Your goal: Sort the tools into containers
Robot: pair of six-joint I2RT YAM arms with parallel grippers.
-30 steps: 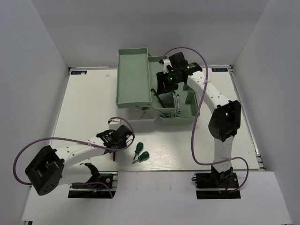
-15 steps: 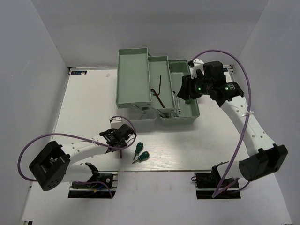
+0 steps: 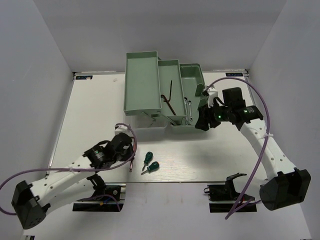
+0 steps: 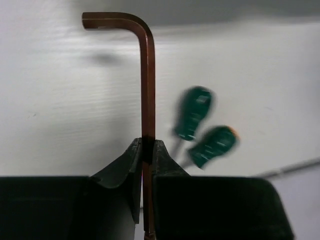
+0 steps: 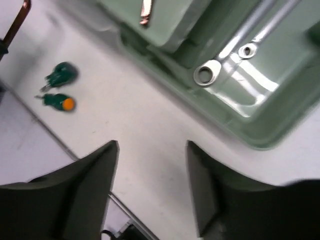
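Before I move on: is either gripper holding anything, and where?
Left gripper pinches the hex key by its long shank, bent end free. Right gripper open, holding nothing.

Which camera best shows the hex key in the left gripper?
The left wrist view: the hex key fills the frame, its long leg clamped by the left gripper. From the top external camera it is only a thin dark line beside that gripper. The right wrist view catches just a brown sliver at its top left corner.

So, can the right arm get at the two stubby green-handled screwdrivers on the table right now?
Probably yes: its end effector is open and empty, with bare white table between it and the screwdrivers. The left arm hovers nearby.
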